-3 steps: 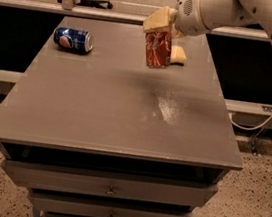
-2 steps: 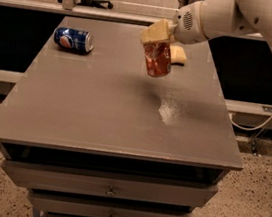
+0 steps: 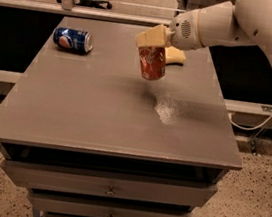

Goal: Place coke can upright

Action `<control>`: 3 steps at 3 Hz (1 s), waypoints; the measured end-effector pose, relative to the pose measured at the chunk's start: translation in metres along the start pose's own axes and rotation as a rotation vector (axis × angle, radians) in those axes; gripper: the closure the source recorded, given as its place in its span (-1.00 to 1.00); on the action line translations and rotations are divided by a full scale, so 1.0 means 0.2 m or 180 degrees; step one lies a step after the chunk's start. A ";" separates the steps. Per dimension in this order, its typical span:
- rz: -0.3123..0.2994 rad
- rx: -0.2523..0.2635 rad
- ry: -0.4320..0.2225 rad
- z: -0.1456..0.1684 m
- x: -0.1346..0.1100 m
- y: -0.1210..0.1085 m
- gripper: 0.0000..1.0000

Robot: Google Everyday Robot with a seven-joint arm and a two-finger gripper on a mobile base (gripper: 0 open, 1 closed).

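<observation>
The coke can (image 3: 151, 62), red-orange and nearly upright with a slight tilt, hangs in the air above the middle of the grey table (image 3: 100, 110). My gripper (image 3: 157, 45) is shut on its top, with one tan finger (image 3: 152, 36) in front and the other (image 3: 175, 56) behind the can. The can's shadow lies on the tabletop just below and to the right. The white arm reaches in from the upper right.
A blue Pepsi can (image 3: 73, 39) lies on its side at the table's far left. The table has drawers (image 3: 110, 185) in its front. A cable (image 3: 260, 123) hangs at the right, beyond the table edge.
My gripper has carried the coke can a little left and lower, toward the middle of the table. The Pepsi can has not moved.
</observation>
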State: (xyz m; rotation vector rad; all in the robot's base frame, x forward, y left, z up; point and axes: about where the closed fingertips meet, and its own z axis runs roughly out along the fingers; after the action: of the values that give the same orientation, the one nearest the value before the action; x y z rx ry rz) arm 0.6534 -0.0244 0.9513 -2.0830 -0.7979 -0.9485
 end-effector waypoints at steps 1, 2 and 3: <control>-0.0341 0.0333 0.0223 0.04 -0.04 -0.11 1.00; -0.0692 0.0584 0.0393 0.05 -0.06 -0.19 1.00; -0.0801 0.0785 0.0513 0.05 -0.14 -0.20 0.63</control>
State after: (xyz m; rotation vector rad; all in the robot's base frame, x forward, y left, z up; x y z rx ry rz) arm 0.6116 -0.0010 0.9383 -1.6992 -1.0512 -1.0770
